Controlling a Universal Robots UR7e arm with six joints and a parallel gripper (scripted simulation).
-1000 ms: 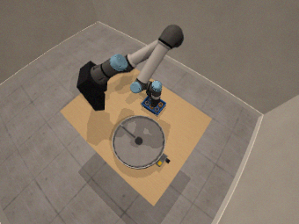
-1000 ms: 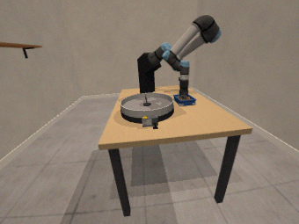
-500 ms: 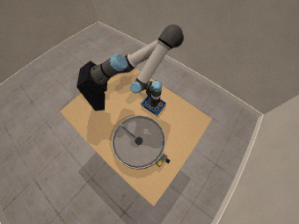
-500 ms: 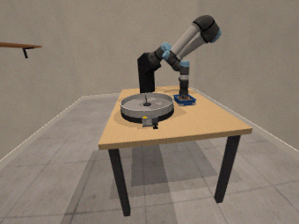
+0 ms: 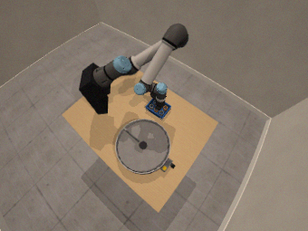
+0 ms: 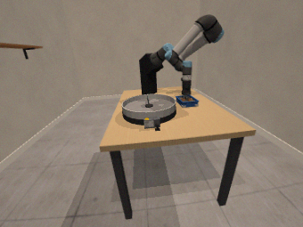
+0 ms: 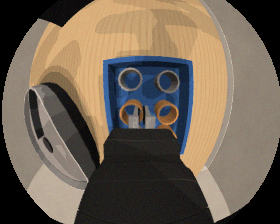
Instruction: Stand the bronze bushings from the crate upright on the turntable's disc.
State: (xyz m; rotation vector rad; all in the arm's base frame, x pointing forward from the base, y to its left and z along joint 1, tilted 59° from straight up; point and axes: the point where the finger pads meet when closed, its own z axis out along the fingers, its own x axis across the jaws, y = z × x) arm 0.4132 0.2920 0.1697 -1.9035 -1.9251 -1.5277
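The blue crate (image 5: 154, 114) (image 6: 188, 104) (image 7: 187, 100) stands on the table. In the wrist view, two grey steel bushings (image 7: 120, 80) (image 7: 177, 82) stand in its far part. Nearer are a left bronze bushing (image 7: 122, 113), a right bronze bushing (image 7: 157, 118) and part of another (image 7: 166, 128), mostly hidden by my gripper body. My gripper (image 7: 141, 111) (image 6: 186, 94) points down into the crate, shut on the right-hand wall of the left bronze bushing, one finger inside it and one outside. The turntable's grey disc (image 5: 131, 154) (image 6: 160, 106) (image 7: 62, 155) shows no bushing.
The turntable has a raised rim (image 5: 116, 149) (image 6: 129, 111), a dark central hub (image 5: 143, 145) (image 6: 149, 105) (image 7: 47, 144) and a thin dark bar (image 5: 131, 136) from hub towards rim. A small box with a yellow button (image 5: 164, 168) (image 6: 147, 119) sits beside it.
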